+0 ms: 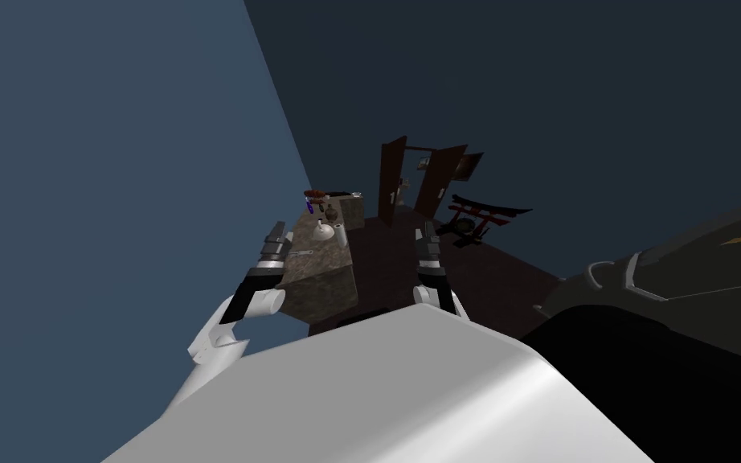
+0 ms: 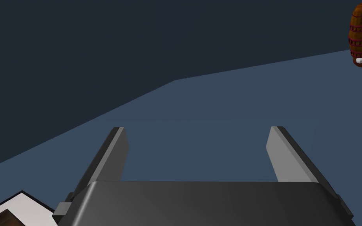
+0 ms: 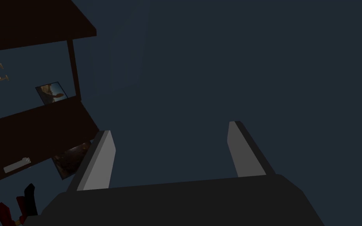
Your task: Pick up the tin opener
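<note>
We find the stone-topped counter [image 1: 325,277] ahead and to our left. Both forearms are raised and point forward. The left gripper [image 1: 277,235] sits at the counter's left edge, and the right gripper [image 1: 423,236] is held level with it, well off the counter's right side. Both grippers are spread wide with nothing between them. The tin opener [image 1: 303,254], a small grey piece, lies on the counter top just beside the left gripper, nearer to us than the white bowl [image 1: 325,234].

A mottled brown worktop [image 1: 325,277] on the left carries a white flask [image 1: 325,232], a white cylinder [image 1: 341,235] just right of it and a reddish basket [image 1: 315,194] at its far end. Farther off stand dark brown doors [image 1: 391,181], a red-and-black rack [image 1: 483,215] to their right.
</note>
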